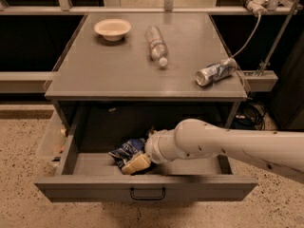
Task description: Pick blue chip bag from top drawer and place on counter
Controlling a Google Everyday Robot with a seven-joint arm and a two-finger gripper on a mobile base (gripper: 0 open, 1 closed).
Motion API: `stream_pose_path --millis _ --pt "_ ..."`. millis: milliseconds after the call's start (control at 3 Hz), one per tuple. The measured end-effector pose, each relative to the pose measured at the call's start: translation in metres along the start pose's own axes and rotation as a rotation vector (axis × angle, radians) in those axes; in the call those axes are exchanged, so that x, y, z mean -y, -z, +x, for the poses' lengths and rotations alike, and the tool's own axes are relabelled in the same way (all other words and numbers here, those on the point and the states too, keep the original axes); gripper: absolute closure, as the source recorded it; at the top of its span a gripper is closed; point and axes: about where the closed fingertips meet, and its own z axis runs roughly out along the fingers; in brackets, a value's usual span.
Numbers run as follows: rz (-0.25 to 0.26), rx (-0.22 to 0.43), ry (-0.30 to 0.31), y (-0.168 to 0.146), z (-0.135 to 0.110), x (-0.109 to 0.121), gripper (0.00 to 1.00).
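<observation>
Well, from my seat the job looks less than half done. The top drawer (147,186) stands pulled out, its black handle (147,194) at 6 o'clock in my view, and my arm (237,146) reaches in from the 3 o'clock side, low across the open cavity. The gripper (136,164) is down inside, just left of the drawer's middle, and it meets the blue chip bag (126,149), which lies crumpled on the drawer floor at about 10 o'clock from the gripper tip. I cannot tell whether the gripper is released or clamped on the foil; the wrist hides too much of it. I see no sign that the bag is off the floor yet.

My judgement: the reach is made, the grasp may or may not be, and lifting out and placing both remain.

The counter (123,65) above carries a pale bowl (112,29) at 11 o'clock, a clear plastic bottle (156,45) lying near 12 o'clock, and a crushed silver-blue can (216,72) out at 3 o'clock by the right edge. The front half of the top, from 6 to 8 o'clock, looks to me the likeliest landing spot.
</observation>
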Motion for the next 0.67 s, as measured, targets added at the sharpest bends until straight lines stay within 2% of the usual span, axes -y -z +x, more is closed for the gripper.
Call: stream_pose_path --millis 667 --pt "0.0 0.0 0.0 0.0 0.0 0.0 0.64"
